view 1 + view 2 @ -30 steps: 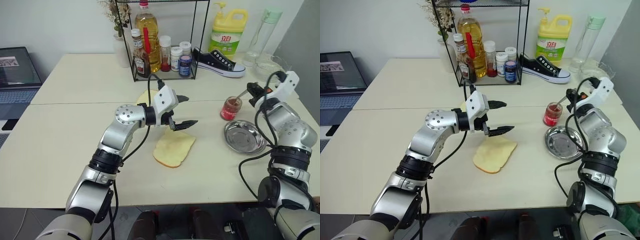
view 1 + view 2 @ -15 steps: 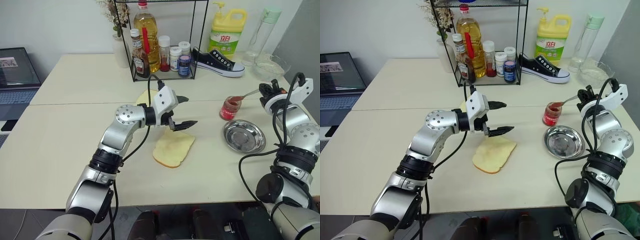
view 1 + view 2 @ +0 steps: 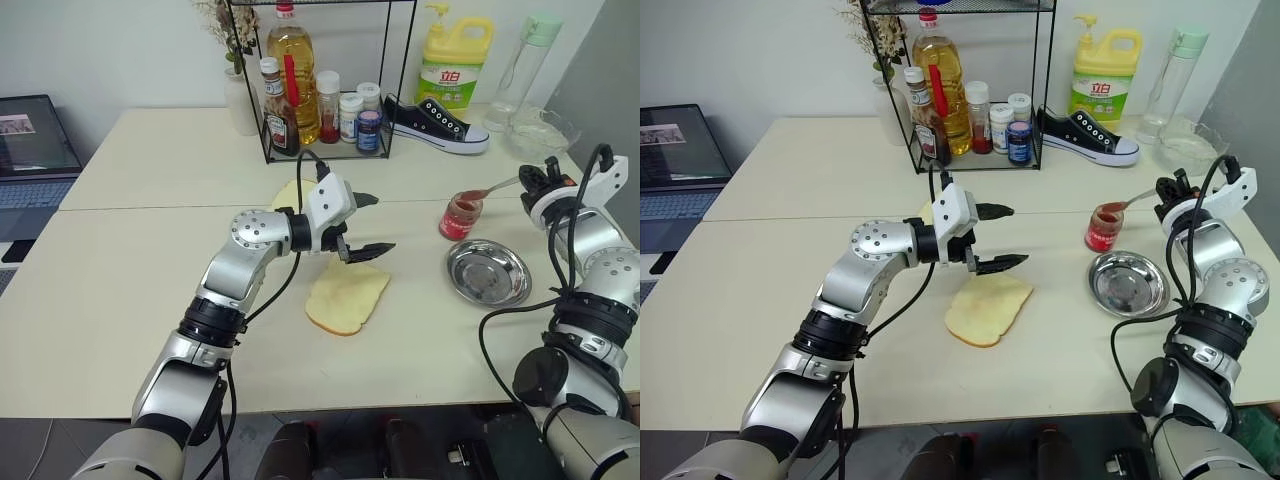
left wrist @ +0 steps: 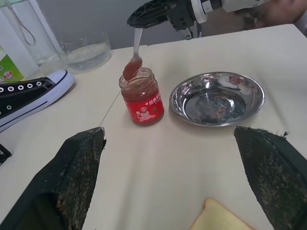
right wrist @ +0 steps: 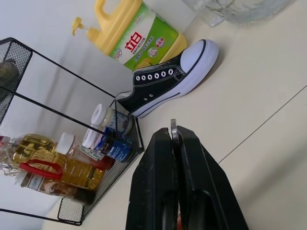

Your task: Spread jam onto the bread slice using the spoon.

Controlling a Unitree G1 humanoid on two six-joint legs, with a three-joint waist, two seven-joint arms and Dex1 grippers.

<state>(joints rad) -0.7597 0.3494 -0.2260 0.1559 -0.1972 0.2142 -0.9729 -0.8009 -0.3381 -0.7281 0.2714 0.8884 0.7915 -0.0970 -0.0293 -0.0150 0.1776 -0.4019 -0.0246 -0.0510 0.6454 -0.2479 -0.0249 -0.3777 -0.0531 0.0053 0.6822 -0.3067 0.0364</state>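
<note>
The right gripper (image 3: 532,181) is clenched on the thin handle of the small silver metal spoon (image 4: 134,53), whose red-smeared bowl sits at the mouth of the small clear glass jar of red jam (image 4: 141,97), evidently to load it. The left gripper (image 3: 362,224) hovers with fingers spread, holding nothing, above the squarish pale-yellow bread slice (image 3: 347,296), which lies flat on the table well apart from the jar, apparently ready to steady it.

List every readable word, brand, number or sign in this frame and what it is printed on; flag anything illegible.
"立白": on the green label of the yellow detergent jug, behind the black sneaker.
Jam jar: red label carries a small white figure and white print, too small to read.
Brown sauce bottle and small jars in the wire rack: labels too small to read.
Laptop screen: content blurred, unreadable.
</note>
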